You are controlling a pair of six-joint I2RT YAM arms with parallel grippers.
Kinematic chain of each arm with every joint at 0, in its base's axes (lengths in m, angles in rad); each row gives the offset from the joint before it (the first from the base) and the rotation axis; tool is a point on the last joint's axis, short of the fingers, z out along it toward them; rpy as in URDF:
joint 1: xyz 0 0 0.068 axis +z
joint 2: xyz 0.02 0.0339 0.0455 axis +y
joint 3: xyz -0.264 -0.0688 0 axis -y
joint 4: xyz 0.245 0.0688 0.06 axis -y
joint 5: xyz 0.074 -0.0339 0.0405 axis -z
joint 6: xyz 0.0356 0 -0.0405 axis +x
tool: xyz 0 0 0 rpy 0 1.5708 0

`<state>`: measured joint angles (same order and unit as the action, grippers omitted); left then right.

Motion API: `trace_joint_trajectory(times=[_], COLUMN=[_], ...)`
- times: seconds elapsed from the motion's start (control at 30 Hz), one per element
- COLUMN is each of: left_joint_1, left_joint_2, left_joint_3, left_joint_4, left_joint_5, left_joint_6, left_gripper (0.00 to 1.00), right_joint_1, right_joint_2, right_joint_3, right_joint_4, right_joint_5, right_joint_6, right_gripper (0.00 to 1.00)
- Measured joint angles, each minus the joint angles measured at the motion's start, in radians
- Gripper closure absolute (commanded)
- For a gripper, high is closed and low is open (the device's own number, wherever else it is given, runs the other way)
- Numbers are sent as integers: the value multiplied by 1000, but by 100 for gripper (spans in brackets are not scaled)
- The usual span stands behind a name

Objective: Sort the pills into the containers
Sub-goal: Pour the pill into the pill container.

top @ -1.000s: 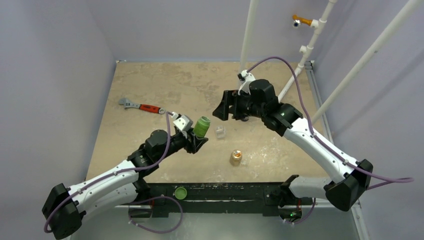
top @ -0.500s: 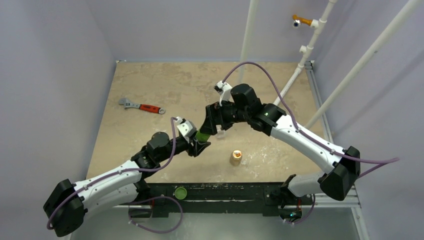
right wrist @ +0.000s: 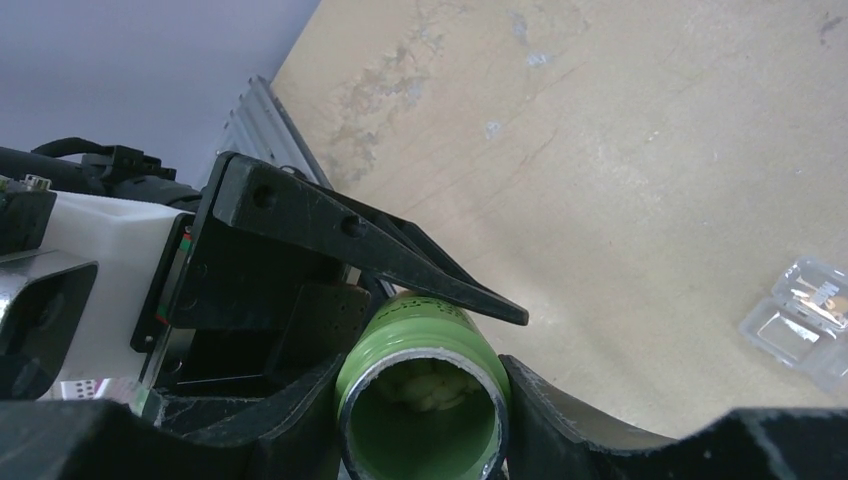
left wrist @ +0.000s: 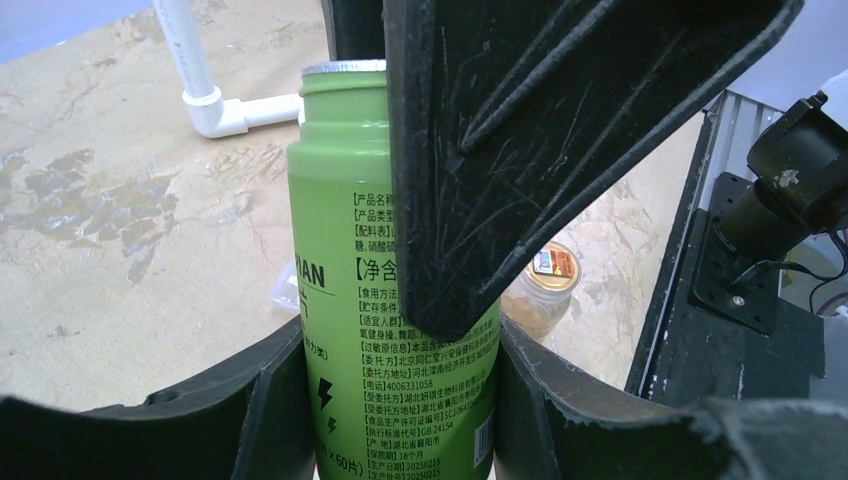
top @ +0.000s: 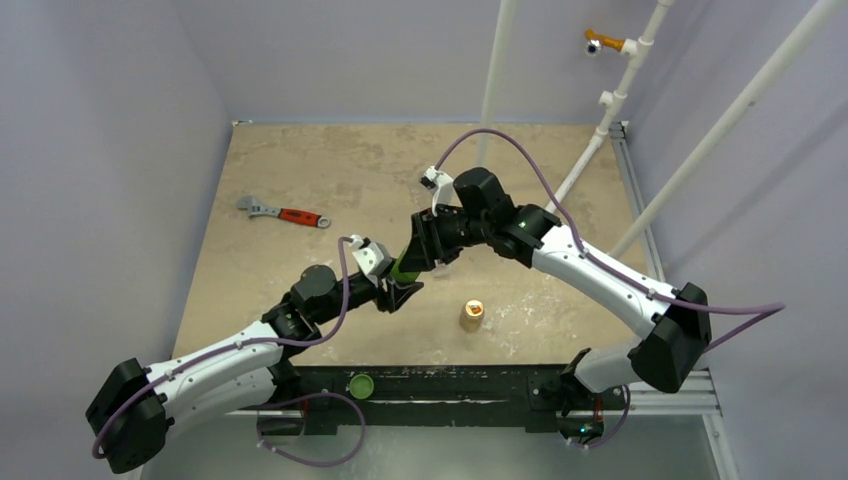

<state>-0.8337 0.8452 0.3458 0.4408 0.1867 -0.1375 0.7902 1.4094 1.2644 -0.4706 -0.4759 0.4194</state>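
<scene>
An uncapped green bottle (top: 404,266) (left wrist: 340,200) stands between my two grippers above the table's middle. My left gripper (top: 396,286) (left wrist: 400,405) is shut on its lower body. My right gripper (top: 420,252) (right wrist: 420,415) is shut on the neck, one finger on each side of the open mouth. Pale pills (right wrist: 432,386) lie heaped inside the bottle. One right finger (left wrist: 560,150) covers the bottle's upper right in the left wrist view. The small transparent container (right wrist: 800,320) lies on the table beyond the bottle; the top view shows it mostly hidden behind my right gripper.
A tan-orange bottle (top: 471,315) (left wrist: 545,290) stands on the table near the front edge. A red-handled wrench (top: 285,214) lies at the left. A green cap (top: 360,385) rests on the black base rail. White pipes (top: 497,70) rise at the back.
My right arm swung left from the table's middle to the green bottle and its jaws closed round the neck. The left gripper kept hold of the bottle, shifting only slightly.
</scene>
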Motion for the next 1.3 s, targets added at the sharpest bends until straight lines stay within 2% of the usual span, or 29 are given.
trace_joint_trajectory(times=[0.07,0.2,0.27,0.33,0.43,0.67,1.0,1.3], left_joint_1=[0,-1,-2,-4,-5,-5,-5,-5], left_joint_2=[0,-3,-11,-28,-58,-93,-86,-87], left_joint_3=[2,12,12,11,8,-5,-120,-119], left_joint_4=[-2,-18,-21,-26,-21,31,292,364], left_joint_5=[-2,-15,-28,-50,-68,-67,-52,-18], left_joint_6=[-3,-21,-28,-41,-52,-48,-8,-8], left_gripper=[74,38,27,22,19,19,23,27], right_joint_1=[-2,-39,-62,-93,-124,-138,-163,-168], right_joint_2=[0,-1,-2,-5,-5,-31,-73,-77], right_joint_3=[0,-18,-38,-56,-65,-95,-115,-141], right_joint_4=[-1,24,52,70,101,191,278,285], right_joint_5=[-2,-58,-95,-118,-143,-227,-303,-305], right_joint_6=[6,34,68,99,140,221,289,300], right_gripper=[89,93,94,95,96,96,97,97])
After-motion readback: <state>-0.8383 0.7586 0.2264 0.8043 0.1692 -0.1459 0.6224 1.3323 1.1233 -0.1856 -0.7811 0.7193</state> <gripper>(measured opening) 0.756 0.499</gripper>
